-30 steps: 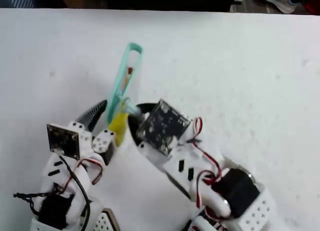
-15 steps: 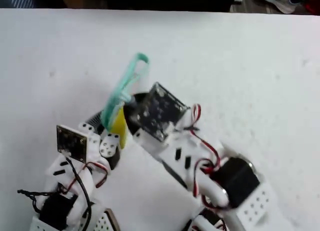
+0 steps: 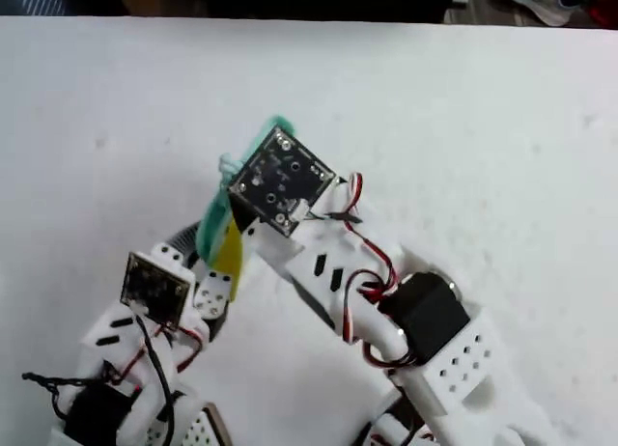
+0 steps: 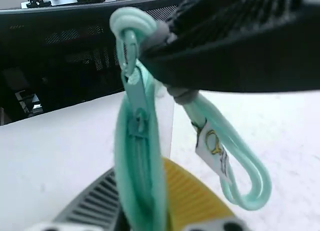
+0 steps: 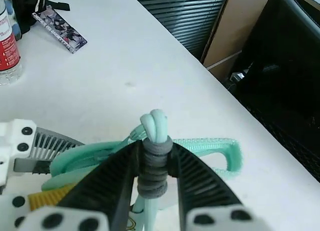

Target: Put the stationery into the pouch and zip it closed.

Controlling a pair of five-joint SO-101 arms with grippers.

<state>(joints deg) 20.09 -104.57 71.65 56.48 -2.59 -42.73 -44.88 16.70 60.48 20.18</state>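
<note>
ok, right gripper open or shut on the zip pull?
Shut. Right wrist view: the right gripper has both fingers pressed against the grey wrap on the teal zip pull cord, no gap showing.

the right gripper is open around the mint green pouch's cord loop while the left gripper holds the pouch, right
Not open. The right wrist view shows the right gripper shut on the grey-bound mint green cord loop, pinching it at the grey binding. The rest stands: the left gripper holds the mint green zip pouch between its fingers.
</note>
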